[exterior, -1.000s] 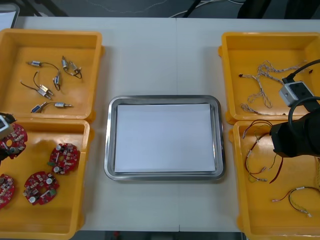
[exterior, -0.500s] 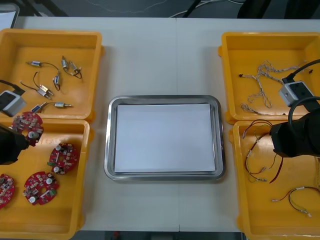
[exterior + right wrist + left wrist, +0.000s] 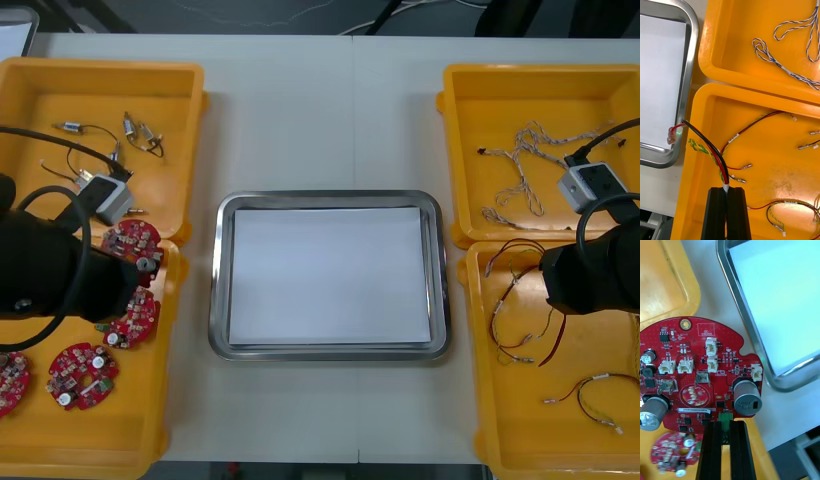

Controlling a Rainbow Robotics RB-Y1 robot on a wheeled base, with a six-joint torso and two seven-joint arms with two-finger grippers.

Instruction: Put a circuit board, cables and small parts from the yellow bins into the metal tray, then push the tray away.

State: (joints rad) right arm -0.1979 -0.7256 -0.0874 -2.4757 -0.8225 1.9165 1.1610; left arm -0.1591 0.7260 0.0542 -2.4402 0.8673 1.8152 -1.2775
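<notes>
Over the far left bin (image 3: 185,100): small metal parts (image 3: 140,132) lie loose inside, none gripped.
Near left bin (image 3: 150,440): three more boards (image 3: 82,372) lie flat on its floor.
Left gripper (image 3: 723,425): fingers clamped on the edge of one circuit board (image 3: 696,367), at its green connector. It is held flat, parts side up, above this bin's inner far corner.
Board vs tray: its edge is still over the near left bin, a strip of table short of the metal tray (image 3: 215,300), not yet over the white inside.
Step in hand (judged): carrying the held board across to the tray.
Next move (judged): travel right until it is wholly over the white inside, lower it, then part the fingers. Keep the tall parts clear of the rim.
Right gripper (image 3: 726,187): fingers pressed together on a red and black cable (image 3: 703,140), above the near right bin (image 3: 480,400). The cable's connector end hangs over that bin, short of the tray.
Far right bin (image 3: 450,150): twisted blue and white cables (image 3: 520,150) inside.
Right arm next (judged): a short move left, then release into the tray.
</notes>
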